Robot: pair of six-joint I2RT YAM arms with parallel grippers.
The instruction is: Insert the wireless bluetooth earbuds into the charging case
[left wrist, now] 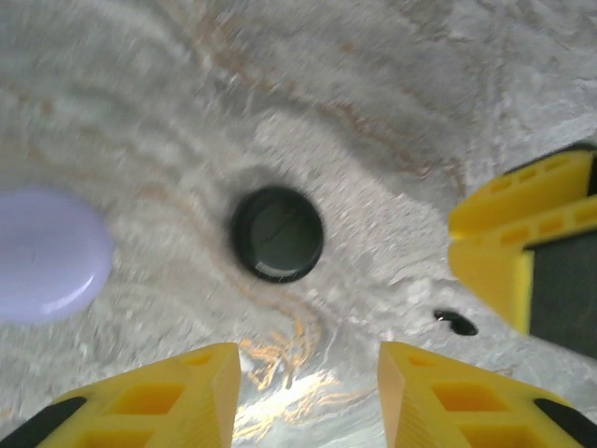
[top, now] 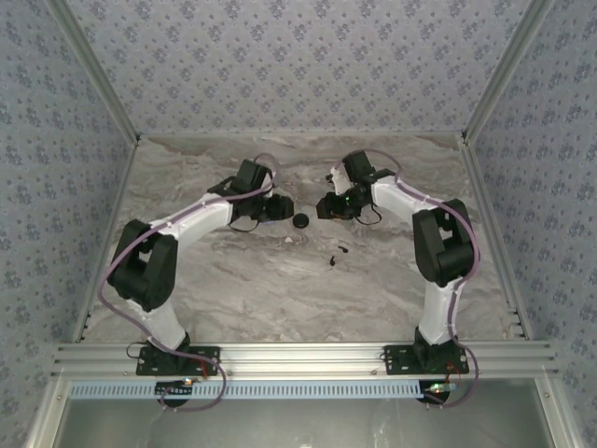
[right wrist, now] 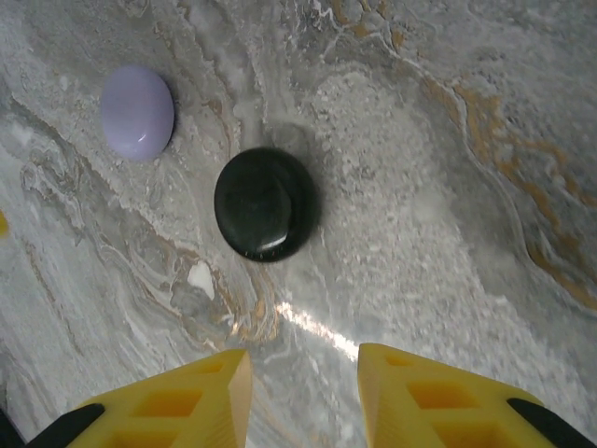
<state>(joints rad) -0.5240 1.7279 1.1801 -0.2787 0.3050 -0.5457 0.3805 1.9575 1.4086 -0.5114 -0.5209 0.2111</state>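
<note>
Hovering partly open and empty, my left fingers and right fingers flank a black round puck on the marbled table. Two tiny black comma-shaped earbuds lie near it, toward my bases; one lies long-axis crosswise in the left wrist view.

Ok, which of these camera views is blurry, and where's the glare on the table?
Left wrist view: soft and smeared, veining on the marble table blurred, a glare patch near the bottom edge. Right wrist view: sharper, with a bright streak of glare on the marble and a highlight on the black round puck. Top external view: evenly lit.
</note>
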